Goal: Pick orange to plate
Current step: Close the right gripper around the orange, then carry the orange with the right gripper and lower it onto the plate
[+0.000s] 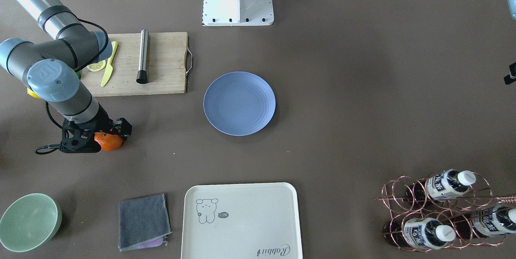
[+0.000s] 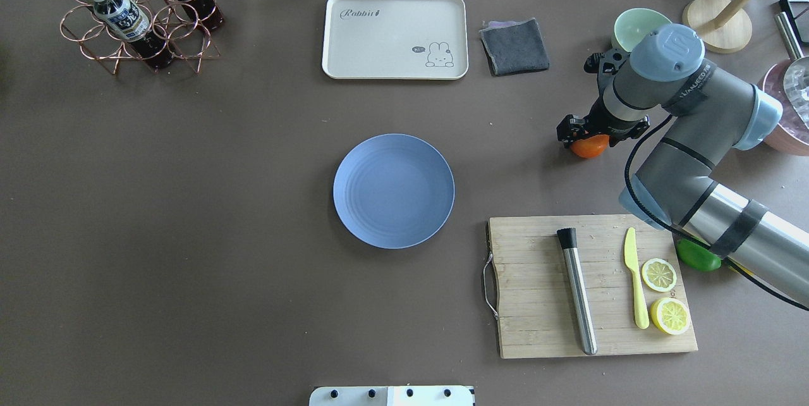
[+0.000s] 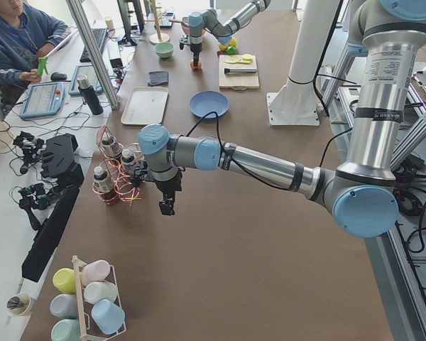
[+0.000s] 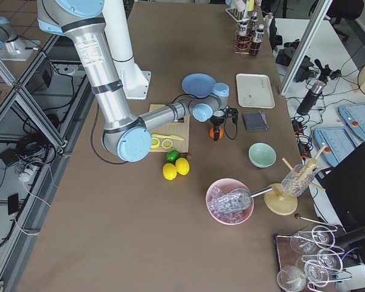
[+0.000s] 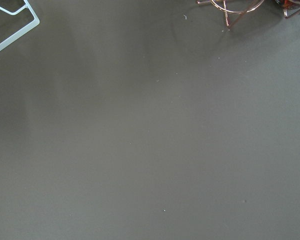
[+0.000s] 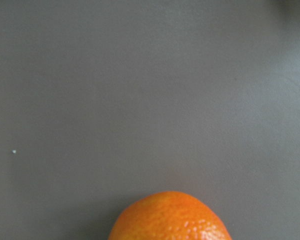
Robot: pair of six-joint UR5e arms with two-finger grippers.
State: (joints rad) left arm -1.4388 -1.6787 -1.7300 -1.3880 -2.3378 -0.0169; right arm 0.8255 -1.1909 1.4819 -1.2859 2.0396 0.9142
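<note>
Arching over a wooden cutting board (image 2: 537, 286) carrying a black-tipped steel rod (image 2: 578, 295), a yellow knife (image 2: 634, 279) and two lemon halves (image 2: 659, 274), with a green lime (image 2: 695, 256) just beside the board's outer edge. Beyond it, brackets the orange (image 2: 589, 147) with the right gripper (image 2: 586, 138), low on the brown table (image 2: 189, 235); cannot tell whether clamped on the fruit or merely standing around it. Rests well apart from the blue plate (image 2: 393, 191) at the table's middle, only tabletop between them. Farther back, takes in a cream tray (image 2: 395, 36), a grey cloth (image 2: 515, 45), a pale green bowl (image 2: 632, 26) and a copper bottle rack (image 2: 126, 45). Hangs the left gripper (image 3: 167, 206) near that rack, seen from the side only; cannot tell how its jaws stand.
</note>
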